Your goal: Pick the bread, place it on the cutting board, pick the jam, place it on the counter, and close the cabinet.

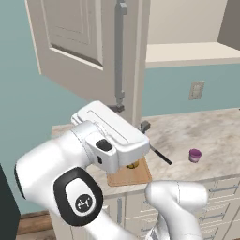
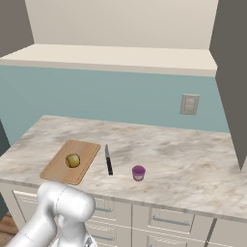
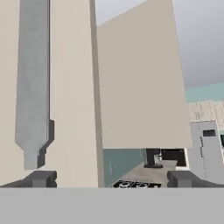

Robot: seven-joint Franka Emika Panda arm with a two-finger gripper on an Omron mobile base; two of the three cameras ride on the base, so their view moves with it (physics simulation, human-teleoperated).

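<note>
Bread (image 2: pixel 73 160) on cutting board (image 2: pixel 58 170), unlabelled jam (image 2: pixel 138 172)

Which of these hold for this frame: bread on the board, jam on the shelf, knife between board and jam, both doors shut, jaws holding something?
1. The bread lies on the board. True.
2. The jam stands on the cabinet shelf. False: it stands on the counter; the shelf is bare.
3. A knife lies between board and jam. True.
4. The cabinet is shut. False: its left door stands swung open.
5. The jaws hold something. False: in the hand view the gripper is open and empty, next to the door's handle.
</note>
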